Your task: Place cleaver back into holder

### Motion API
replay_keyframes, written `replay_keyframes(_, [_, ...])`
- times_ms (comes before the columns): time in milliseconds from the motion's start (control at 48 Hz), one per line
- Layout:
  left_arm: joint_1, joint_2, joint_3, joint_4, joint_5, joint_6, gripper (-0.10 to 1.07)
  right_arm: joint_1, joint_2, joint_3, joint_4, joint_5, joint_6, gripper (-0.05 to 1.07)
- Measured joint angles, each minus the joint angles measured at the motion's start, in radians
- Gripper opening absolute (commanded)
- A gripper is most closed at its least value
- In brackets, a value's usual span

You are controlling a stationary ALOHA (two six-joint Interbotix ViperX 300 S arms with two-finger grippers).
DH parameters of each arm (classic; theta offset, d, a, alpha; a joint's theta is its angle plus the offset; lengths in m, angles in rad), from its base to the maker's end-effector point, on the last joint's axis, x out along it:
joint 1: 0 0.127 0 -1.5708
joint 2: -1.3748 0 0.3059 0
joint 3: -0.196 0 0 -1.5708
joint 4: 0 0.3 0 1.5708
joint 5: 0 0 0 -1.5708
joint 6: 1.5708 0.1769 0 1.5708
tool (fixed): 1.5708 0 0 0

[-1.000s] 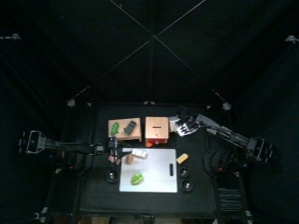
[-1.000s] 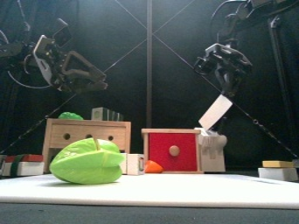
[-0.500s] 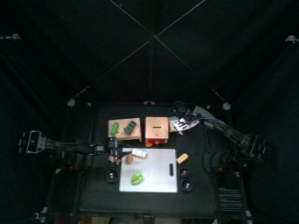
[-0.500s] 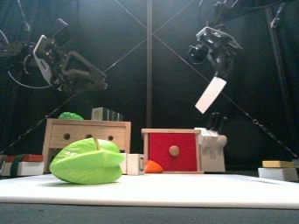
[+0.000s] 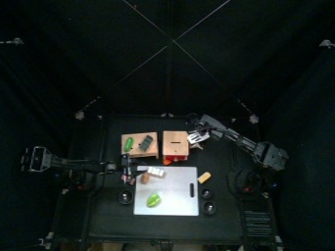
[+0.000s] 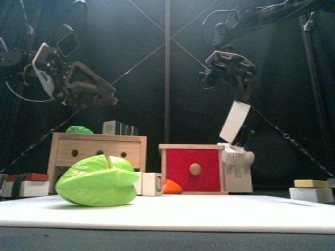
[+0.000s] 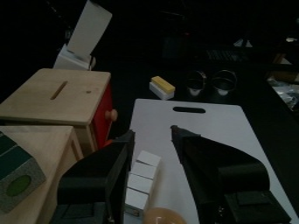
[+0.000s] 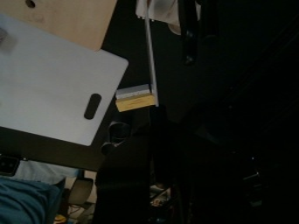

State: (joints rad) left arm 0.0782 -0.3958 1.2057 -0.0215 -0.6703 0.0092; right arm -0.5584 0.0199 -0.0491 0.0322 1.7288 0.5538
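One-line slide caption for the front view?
Right gripper holds the pale silvery-grey broad-bladed cleaver blade-down just above the knife holder beside the red-fronted wooden box.

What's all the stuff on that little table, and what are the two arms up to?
Silvery broad-bladed cleaver: one, held above the holder.
White knife holder: one, table's back.
Pale tan wooden boxes: two, one beside the holder.
White cutting board: one, table's front.
Green leafy vegetable: one, on the board.
Yellow-topped block: one, beside the board.
Right gripper: black, gripping the cleaver.
Left gripper: black, open, empty.
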Motion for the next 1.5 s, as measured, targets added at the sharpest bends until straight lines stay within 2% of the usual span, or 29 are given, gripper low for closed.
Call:
replay_keyframes(271, [0.000, 0.000, 0.000, 0.000, 0.000, 0.000, 0.79, -0.015, 0.003, 0.002, 0.002, 0.000, 0.002, 0.36])
replay_keyframes(792, [0.000, 0.000, 0.002, 0.000, 0.000, 0.000, 0.79, -0.081, 0.003, -0.003, 0.109, 0.000, 0.012, 0.36])
replay_keyframes(1500, [0.000, 0.000, 0.009, 0.000, 0.002, 0.002, 0.79, -0.106, 0.002, 0.029, 0.112, -0.021, 0.014, 0.36])
